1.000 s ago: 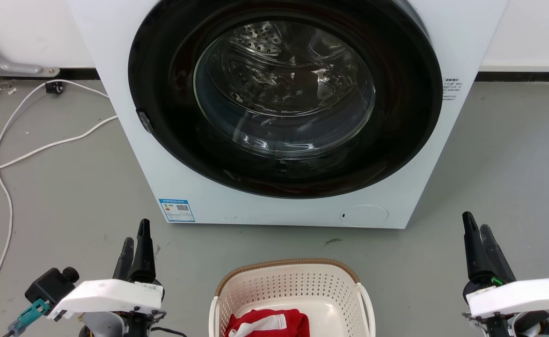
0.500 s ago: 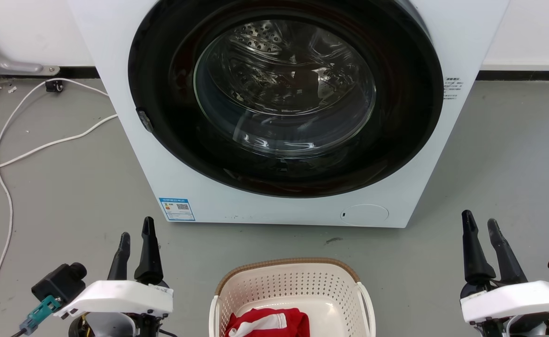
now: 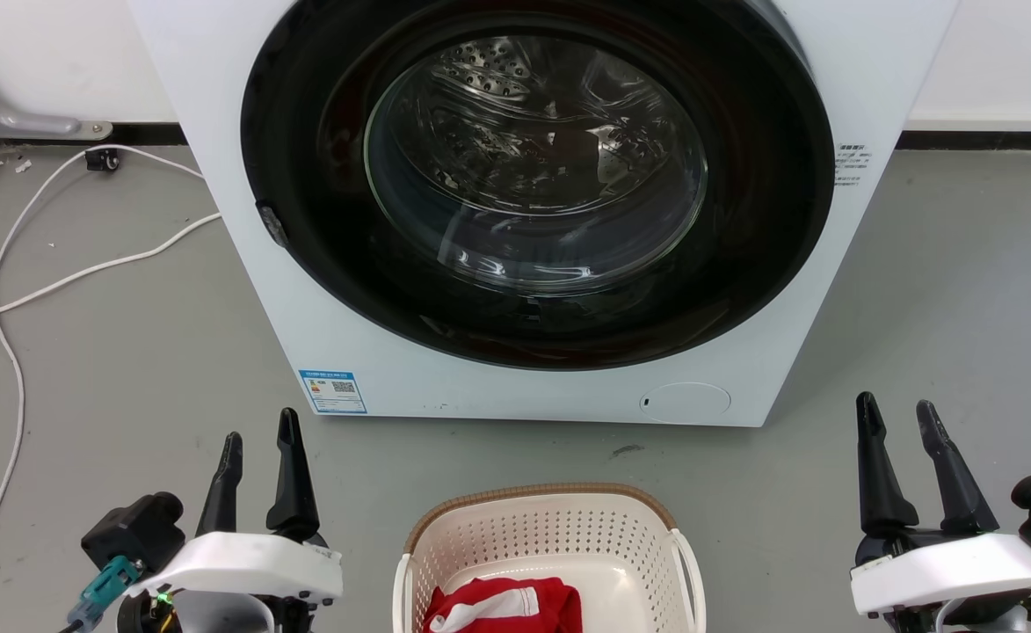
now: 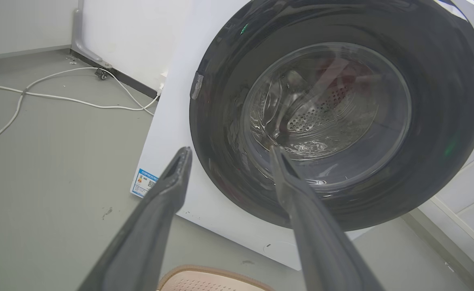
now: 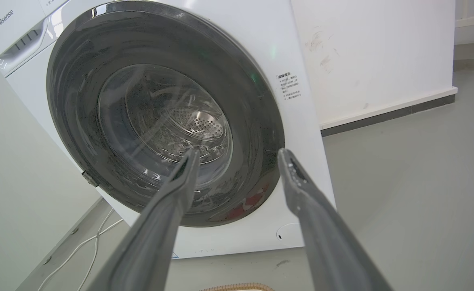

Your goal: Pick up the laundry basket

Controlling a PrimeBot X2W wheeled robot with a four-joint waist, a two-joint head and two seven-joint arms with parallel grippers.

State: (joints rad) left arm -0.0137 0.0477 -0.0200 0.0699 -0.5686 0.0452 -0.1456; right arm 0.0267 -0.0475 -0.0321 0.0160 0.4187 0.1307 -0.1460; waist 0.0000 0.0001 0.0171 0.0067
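White cable point(image 3: 84, 276) runs off the left edge of the floor point(image 3: 128, 378). On the left gripper point(image 3: 259, 426), jaws released, empty. The laundry basket point(image 3: 540, 492) sits on the floor between the grippers, near half cut off at frame bottom; the red garment point(image 3: 504, 607) inside is partly cut too. The washing machine point(image 3: 497, 400) stands close behind, top cropped. On the right gripper point(image 3: 896, 403), jaws released, empty.

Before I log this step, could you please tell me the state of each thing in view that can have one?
laundry basket: upright on the floor, not gripped.
red garment: crumpled inside the basket.
washing machine door: shut.
left gripper: open, empty.
right gripper: open, empty.
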